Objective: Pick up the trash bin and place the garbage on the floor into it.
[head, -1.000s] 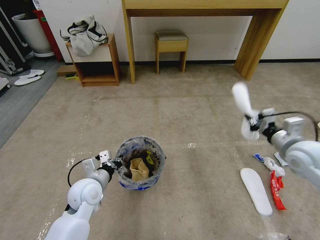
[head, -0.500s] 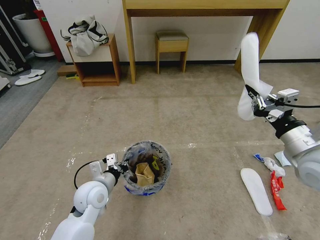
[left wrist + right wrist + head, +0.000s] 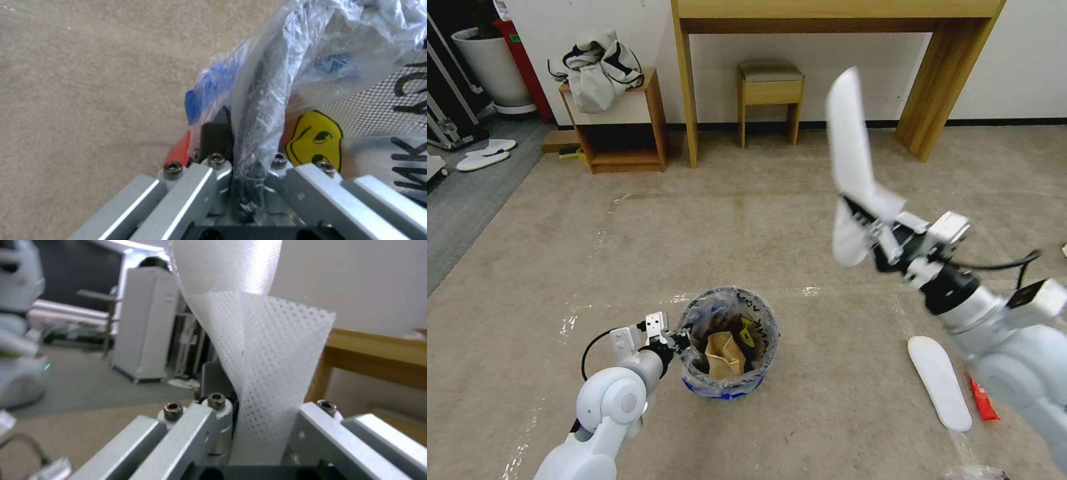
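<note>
Swung inward since half a second back: right gripper (image 3: 872,235) now sits right of centre in the head view instead of out at the right edge, carrying the white slipper (image 3: 848,143) with it, sole sticking up toward the upper middle of the frame. Also nudged a touch to the right, the trash bin (image 3: 730,343), now bottom centre. Clamped tight on the slipper's mesh strap in the right wrist view (image 3: 262,380), fabric pinched between the two fingers and twisted above them. Left gripper (image 3: 675,341) at lower left of centre, pressed together on the bin's rim through the clear liner bag (image 3: 285,66), black rim squeezed between the pads in the left wrist view. Already inside the bin: a crumpled brown paper bag (image 3: 724,355). Left on the carpet at lower right: the second slipper (image 3: 939,381), lying flat, and a red wrapper (image 3: 982,401) just beside it, partly hidden behind the right arm. Looks like the carry-over step, slipper lifted but not yet above the bin, well apart from it and up to the right. Next move probably needs more travel down and to the left until right over the opening, then tipping the long sole end-first, since lying flat across the rim seems likely otherwise. Worth keeping the bin steady too.
</note>
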Available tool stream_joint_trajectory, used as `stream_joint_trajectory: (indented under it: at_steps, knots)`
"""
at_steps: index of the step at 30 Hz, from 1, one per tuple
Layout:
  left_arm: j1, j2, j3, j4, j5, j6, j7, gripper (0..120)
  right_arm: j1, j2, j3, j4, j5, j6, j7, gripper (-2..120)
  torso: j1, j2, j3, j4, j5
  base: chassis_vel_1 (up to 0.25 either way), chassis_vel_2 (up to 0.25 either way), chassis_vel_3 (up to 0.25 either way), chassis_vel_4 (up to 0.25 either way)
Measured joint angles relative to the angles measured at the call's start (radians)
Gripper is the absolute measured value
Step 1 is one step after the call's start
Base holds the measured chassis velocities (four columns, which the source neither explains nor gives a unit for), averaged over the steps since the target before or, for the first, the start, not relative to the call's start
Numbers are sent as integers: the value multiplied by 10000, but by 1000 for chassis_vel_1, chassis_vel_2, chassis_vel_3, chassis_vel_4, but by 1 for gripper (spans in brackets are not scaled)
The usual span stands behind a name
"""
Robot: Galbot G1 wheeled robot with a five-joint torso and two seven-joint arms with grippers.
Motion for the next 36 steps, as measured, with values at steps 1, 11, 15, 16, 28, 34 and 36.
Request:
stream_joint_trajectory:
  at_steps: [1, 11, 15, 16, 28, 34, 36]
  knots:
    - [14, 0, 11, -122, -151, 39, -85, 1, 414, 173, -704, -335, -591, 168, -168, 2, 0, -1, 1, 1, 0, 0, 0, 0, 0]
    - [197, 113, -74, -1090, -1532, 372, -747, 1, 1809, 1526, -2967, -2423, -2056, 559, -706, 2, 1, 0, 1, 1, 0, 0, 0, 0, 0]
    - [245, 174, -109, -1438, -2076, 534, -1083, 1, 1929, 1973, -3186, -3029, -2297, 673, -924, 2, 1, -1, 1, 0, 0, 0, 0, 0, 0]
    - [245, 174, -109, -1438, -2076, 534, -1083, 1, 1929, 1973, -3186, -3029, -2297, 673, -924, 2, 1, -1, 1, 0, 0, 0, 0, 0, 0]
    - [87, 131, 245, -1669, -2882, 685, -1673, 1, 2148, 2564, -3871, -3927, -3076, 967, -1473, 2, 0, -1, 1, 0, 0, 0, 0, 0, 0]
    - [28, 62, 282, -1732, -3222, 743, -1970, 1, 2271, 2769, -4080, -4225, -3230, 1016, -1513, 2, 0, -1, 0, 1, 0, 0, 0, 0, 0]
    - [8, 37, 293, -1725, -3260, 743, -2005, 1, 2298, 2810, -4140, -4295, -3265, 1023, -1514, 2, 0, -1, 0, 0, 0, 0, 0, 0, 0]
